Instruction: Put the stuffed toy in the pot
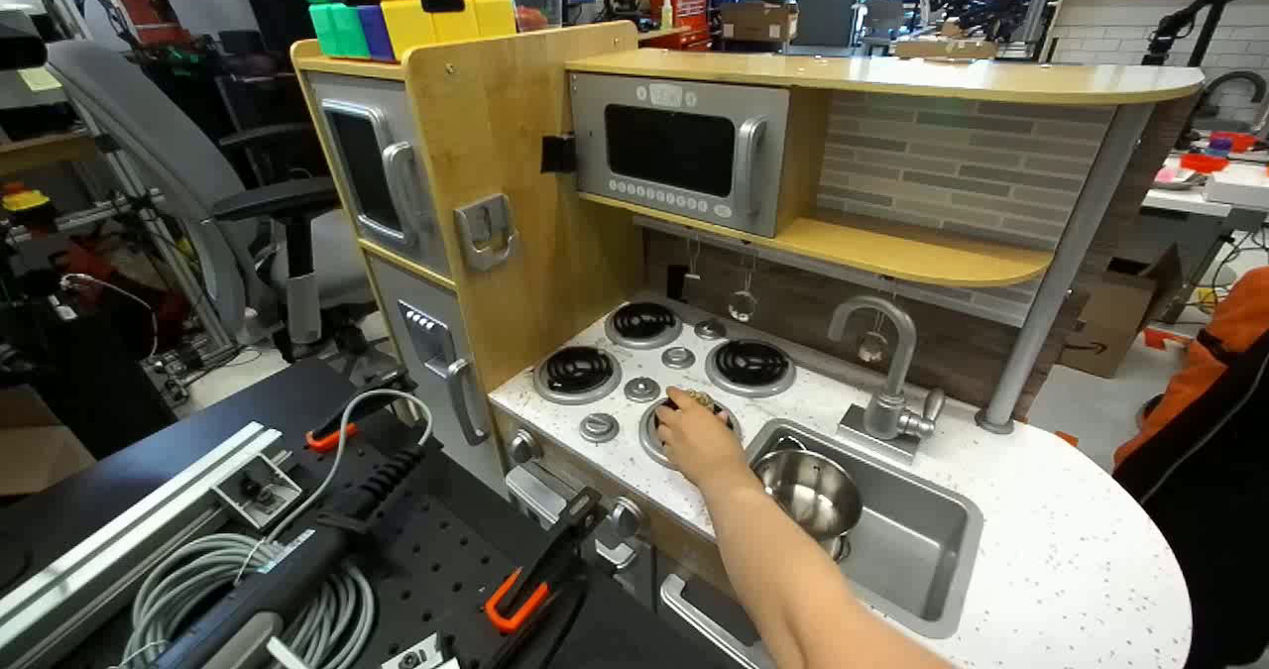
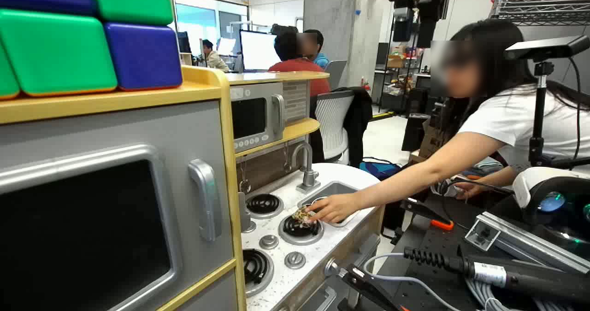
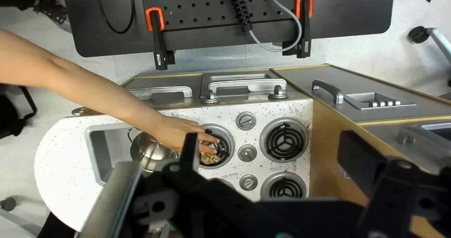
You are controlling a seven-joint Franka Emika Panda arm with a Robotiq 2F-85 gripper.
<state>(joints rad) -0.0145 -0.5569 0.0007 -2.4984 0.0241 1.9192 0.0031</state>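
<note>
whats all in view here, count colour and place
counter: 1, speckled white, below microwave
burners: 4, black, on counter
counter knobs: 4, grey, between burners
sink: 1, grey, in counter
faucet: 1, grey, behind sink
pot: 1, silver, in sink
stuffed toy: 1, brown-yellow, at burner nearest pot
microwave: 1, grey, above counter
blocks: several, multicoloured, on cabinet
table: 1, black, facing counter
clamps: 2, black-orange, table edge
background people: at least 3, varied clothing, far back
clutter: uncountable, mixed, far back
person's hands: 2, bare, one over toy
end effector: 1, black, wrist view, open
</note>
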